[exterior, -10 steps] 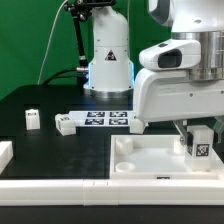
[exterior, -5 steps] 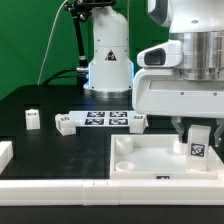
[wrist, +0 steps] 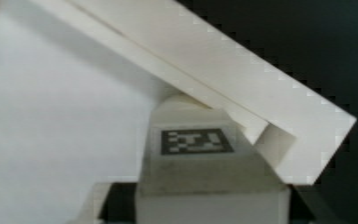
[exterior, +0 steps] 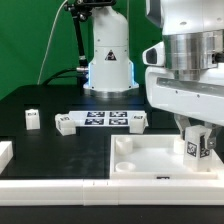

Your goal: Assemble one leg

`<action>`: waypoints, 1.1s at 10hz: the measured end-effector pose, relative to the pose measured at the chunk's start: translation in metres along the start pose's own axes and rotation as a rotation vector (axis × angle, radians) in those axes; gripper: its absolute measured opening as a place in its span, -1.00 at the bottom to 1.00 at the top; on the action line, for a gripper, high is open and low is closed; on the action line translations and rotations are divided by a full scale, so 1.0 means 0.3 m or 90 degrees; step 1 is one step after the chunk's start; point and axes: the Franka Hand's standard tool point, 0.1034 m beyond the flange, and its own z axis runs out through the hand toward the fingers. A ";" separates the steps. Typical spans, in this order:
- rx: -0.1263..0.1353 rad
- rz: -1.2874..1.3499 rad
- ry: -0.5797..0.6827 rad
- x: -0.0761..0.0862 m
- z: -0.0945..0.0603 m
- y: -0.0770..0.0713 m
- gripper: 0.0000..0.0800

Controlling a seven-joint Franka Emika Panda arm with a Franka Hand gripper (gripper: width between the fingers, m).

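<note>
— Turned in place since a second ago: the arm, its gripper (exterior: 199, 138) clamped on the leg (exterior: 197, 146).

— And the leg's position?

— Upright, slightly tilted, at the tray's (exterior: 150, 165) right corner, tag facing out; the wrist view shows it (wrist: 197, 150) against the tray wall (wrist: 229, 80).

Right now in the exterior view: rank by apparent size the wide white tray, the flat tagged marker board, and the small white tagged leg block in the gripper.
1. Wide shallow white tray
2. Flat white marker board
3. Small white tagged leg, held in the gripper

The leg sits nearer the camera than the board, so it looks relatively bigger.
</note>
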 end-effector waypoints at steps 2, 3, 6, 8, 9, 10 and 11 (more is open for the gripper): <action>0.003 0.093 -0.009 -0.007 0.002 -0.002 -0.08; 0.003 0.064 -0.009 -0.009 0.003 -0.002 0.26; 0.003 -0.063 -0.006 -0.011 -0.001 -0.007 0.61; 0.000 -0.200 -0.005 -0.023 0.002 -0.010 0.62; -0.001 -0.297 -0.005 -0.019 0.007 -0.008 0.62; -0.003 -0.385 -0.001 -0.016 0.009 -0.012 0.62; -0.006 -0.452 0.000 -0.014 0.012 -0.010 0.62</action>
